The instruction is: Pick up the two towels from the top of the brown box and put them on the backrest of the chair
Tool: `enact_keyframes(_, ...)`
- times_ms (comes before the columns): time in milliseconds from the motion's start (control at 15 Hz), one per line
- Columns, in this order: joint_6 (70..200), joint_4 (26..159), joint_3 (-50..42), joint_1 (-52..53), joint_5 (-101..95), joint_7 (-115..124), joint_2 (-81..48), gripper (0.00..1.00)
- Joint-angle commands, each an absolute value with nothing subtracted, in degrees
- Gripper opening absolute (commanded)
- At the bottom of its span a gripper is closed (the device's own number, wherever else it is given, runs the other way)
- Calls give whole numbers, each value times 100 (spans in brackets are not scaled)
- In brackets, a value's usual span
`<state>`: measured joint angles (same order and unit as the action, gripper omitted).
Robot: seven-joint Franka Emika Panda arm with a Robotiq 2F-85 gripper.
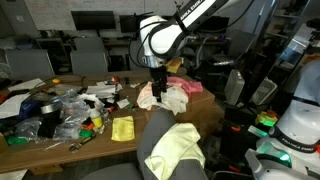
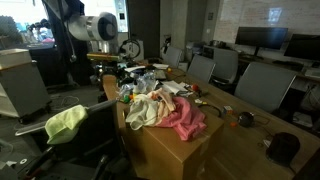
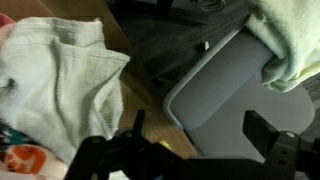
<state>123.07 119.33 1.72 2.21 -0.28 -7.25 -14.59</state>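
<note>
Two towels on the box: a cream towel (image 2: 148,108) and a pink towel (image 2: 186,120) lie heaped together, touching, on top of the brown box (image 2: 170,150).
Third towel: a yellow-green towel (image 1: 176,146) hangs over the chair backrest (image 1: 152,135), close beside the box.
Gripper: the gripper (image 1: 157,72) hangs high up, off to the side of the heap on the box; its jaws are spread wide with nothing between them.
Wrist view only: the dark fingers (image 3: 112,150) frame the cream towel on one side and the grey chair panel on the other, with a pale green towel edge draped over the panel's far corner. An orange-patterned cloth (image 3: 20,160) peeks out under the cream towel.
Exterior views only: one shows a long table (image 1: 60,140) carrying a yellow cloth (image 1: 122,128) and a pile of clutter (image 1: 65,110); the other shows grey office chairs (image 2: 262,85) and dark monitors (image 2: 262,38) behind the box.
Writing: packaging in the clutter is too small and blurred to read.
</note>
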Motion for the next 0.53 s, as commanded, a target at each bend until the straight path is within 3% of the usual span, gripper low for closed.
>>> enact_keyframes(0,12664,11753,-159,-137,0,-360,-1526,100)
enact_keyframes(467,13599,11500,-613,-396,52,1063,-2093,100)
